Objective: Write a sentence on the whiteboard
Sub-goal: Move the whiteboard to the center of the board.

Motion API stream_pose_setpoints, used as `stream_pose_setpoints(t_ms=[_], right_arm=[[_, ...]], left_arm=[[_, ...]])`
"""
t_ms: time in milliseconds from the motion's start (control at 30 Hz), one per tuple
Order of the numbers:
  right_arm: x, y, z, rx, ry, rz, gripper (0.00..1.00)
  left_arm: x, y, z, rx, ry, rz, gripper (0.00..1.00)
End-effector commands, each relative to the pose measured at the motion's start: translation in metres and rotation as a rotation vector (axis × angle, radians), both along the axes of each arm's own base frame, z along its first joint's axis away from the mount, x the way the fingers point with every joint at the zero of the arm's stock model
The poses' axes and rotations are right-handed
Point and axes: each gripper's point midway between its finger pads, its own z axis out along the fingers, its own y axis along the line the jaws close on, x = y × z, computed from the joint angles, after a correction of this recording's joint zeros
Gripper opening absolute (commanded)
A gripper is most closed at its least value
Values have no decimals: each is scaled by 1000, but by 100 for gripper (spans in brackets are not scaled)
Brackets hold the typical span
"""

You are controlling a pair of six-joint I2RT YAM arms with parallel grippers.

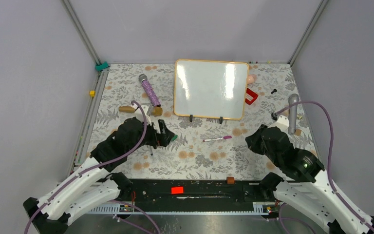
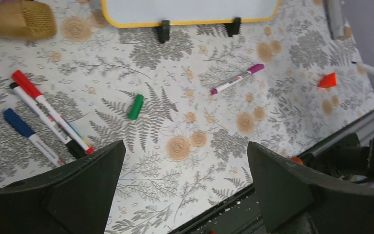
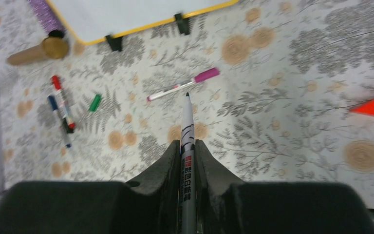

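A flower-printed surface [image 1: 199, 161] carries scattered odds and ends. A marker with a purple cap [image 2: 237, 78] lies near the middle, and a loose green cap [image 2: 136, 107] sits to its left. Further left, a red marker [image 2: 48, 109], a black-ended marker [image 2: 44, 119] and a blue marker [image 2: 29, 135] lie side by side. A gold microphone [image 2: 17, 19] and a purple glitter microphone [image 1: 149, 90] rest toward the back left, and a grey microphone [image 1: 292, 113] lies at the right. An orange triangular piece [image 2: 327, 80] lies near the right edge.

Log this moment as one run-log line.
phase: pre-writing | left gripper: open, empty | right gripper: shut on uncapped marker | whiteboard: blank | green cap: lying on table
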Motion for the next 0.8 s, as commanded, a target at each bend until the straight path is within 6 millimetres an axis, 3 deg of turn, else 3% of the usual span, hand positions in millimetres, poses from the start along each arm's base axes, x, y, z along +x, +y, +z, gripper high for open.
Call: stream_pose_setpoints(t_ms=[0, 133, 300, 567, 767], right_arm=[[19, -37, 12, -220, 18, -185, 0], [26, -29, 23, -347, 73, -95, 0], [28, -2, 29, -423, 53, 196, 0], [24, 3, 32, -351, 2, 206, 0], [31, -22, 30, -351, -72, 60, 0]], left_arm=[[16, 7, 10, 27, 7, 21, 99], [31, 6, 7, -21, 67, 39, 99], [40, 7, 9, -71, 74, 68, 99], [39, 6, -4, -158, 179, 152, 99], [51, 5, -3, -188, 88, 157, 99]])
